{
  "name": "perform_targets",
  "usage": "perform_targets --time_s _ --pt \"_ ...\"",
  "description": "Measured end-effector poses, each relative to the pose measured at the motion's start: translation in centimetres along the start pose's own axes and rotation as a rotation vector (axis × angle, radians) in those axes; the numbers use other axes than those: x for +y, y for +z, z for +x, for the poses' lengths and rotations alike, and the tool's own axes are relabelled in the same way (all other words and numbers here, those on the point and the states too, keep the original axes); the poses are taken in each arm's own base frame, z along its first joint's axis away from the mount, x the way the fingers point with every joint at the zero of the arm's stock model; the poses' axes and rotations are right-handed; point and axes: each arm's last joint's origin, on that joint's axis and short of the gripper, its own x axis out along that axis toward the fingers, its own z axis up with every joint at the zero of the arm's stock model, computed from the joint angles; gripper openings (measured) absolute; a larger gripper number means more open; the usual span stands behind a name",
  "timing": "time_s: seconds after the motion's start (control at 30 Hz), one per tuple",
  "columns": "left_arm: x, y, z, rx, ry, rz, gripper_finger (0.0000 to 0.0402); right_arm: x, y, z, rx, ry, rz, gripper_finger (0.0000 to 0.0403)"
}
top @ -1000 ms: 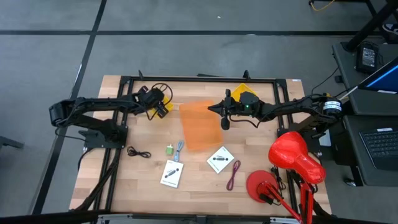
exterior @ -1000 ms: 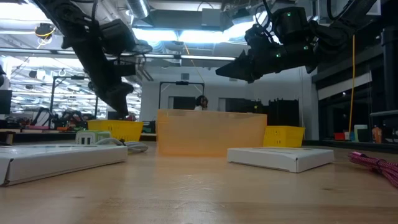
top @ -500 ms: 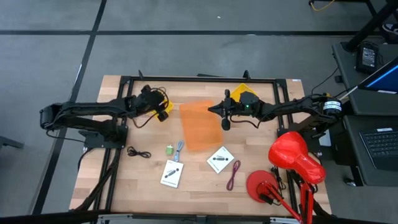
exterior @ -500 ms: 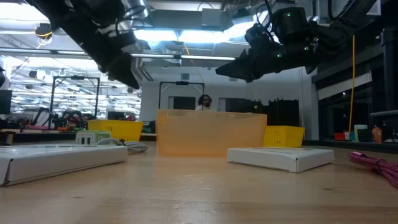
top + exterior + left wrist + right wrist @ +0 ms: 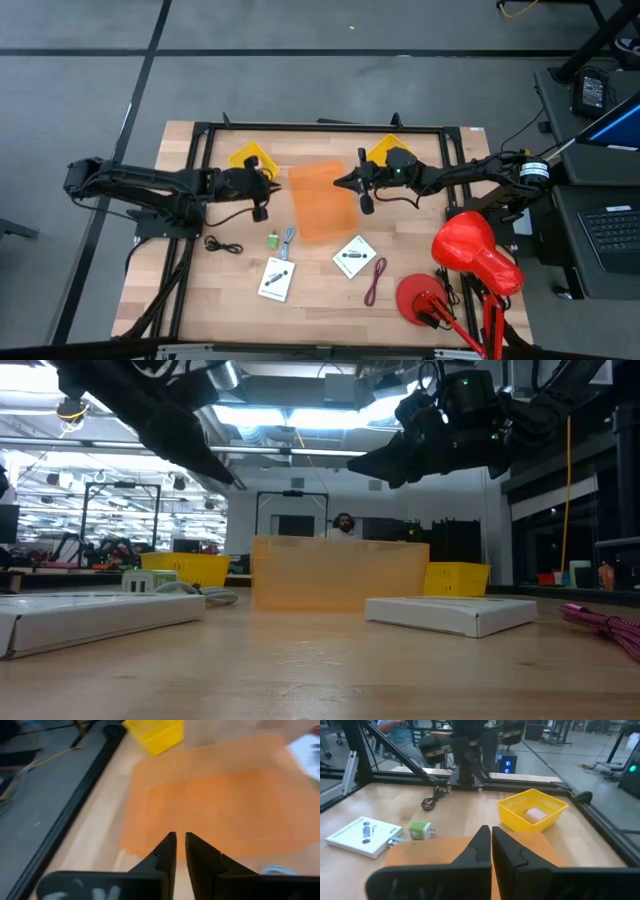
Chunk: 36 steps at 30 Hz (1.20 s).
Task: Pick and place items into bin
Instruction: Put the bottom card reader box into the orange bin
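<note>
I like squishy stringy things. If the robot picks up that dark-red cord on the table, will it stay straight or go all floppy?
The dark-red cord would probably go floppy: it lies in loose, wavy loops on the table. It looks thin, so it is likely light. Lifted at one spot, its ends would probably dangle and might slip or snag.

One camera hangs overhead and looks straight down on my whole bench (image 5: 300,290) and both arms. Another sits at bench-top height, looking level across it into the room. A camera on each of my wrists looks forward, close over that arm's fingers. All four views share the orange bin (image 5: 322,200) mid-bench; both wrist views also catch a yellow tray (image 5: 532,810).
</note>
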Motion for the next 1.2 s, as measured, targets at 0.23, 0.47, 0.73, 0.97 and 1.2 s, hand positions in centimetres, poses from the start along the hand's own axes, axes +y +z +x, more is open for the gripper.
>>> perform_targets --time_s 0.23,0.47,0.73,0.97,1.2 --pt "-1.8 0.1 -0.6 -0.021 -0.087 0.015 0.0003 -0.1 0.4 0.0 -0.041 -0.006 -0.047 0.0000" --pt "-3.4 1.0 -1.2 -0.121 -0.179 0.034 0.0001 0.6 -0.1 0.2 0.014 0.031 -0.021 0.0000" --pt "-4.4 1.3 -1.7 -0.165 -0.240 0.086 0.0001 2.2 0.2 0.6 0.000 0.076 -0.013 0.0000" --pt "-5.0 1.2 -2.0 -0.163 -0.279 0.074 0.0002 3.9 0.8 1.2 0.002 0.136 0.053 0.0000" --pt "-7.2 0.8 -3.2 -0.183 -0.382 0.076 0.0001 7.7 2.9 3.2 0.091 0.189 0.037 0.0000"
